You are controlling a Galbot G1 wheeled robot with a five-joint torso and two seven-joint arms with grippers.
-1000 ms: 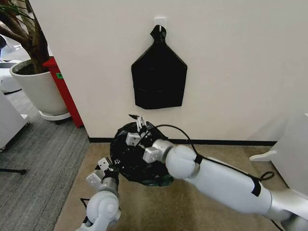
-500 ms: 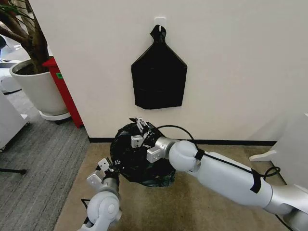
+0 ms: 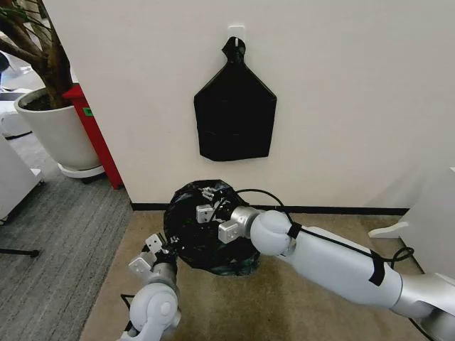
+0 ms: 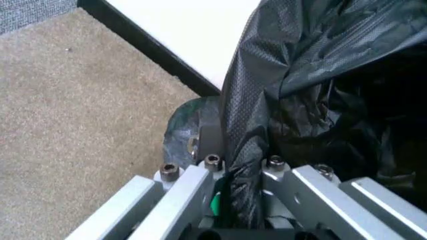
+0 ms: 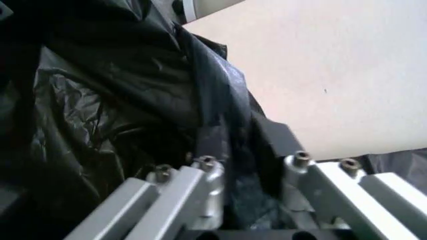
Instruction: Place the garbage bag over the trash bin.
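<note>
The glossy black garbage bag (image 3: 202, 238) is draped over the trash bin, which stands on the tan floor by the wall; the bin is hidden under the film. My left gripper (image 3: 167, 249) is at the bag's near-left edge, shut on a fold of film (image 4: 243, 135). My right gripper (image 3: 210, 197) reaches across to the bag's far edge near the wall and is closing on a band of the bag (image 5: 217, 107). In the left wrist view, the left gripper (image 4: 240, 165) pinches the film tightly. In the right wrist view, film bunches between the fingers of the right gripper (image 5: 250, 160).
A flat black sheaf (image 3: 234, 110) hangs on the white wall right above the bin. A big white planter (image 3: 58, 135) with a tree and a red panel (image 3: 92, 135) stand at the left. White furniture (image 3: 426, 213) sits at the right.
My right gripper has dropped from above the bag's far edge down to rim level and is now closing on the film there. The left arm has stayed put.
</note>
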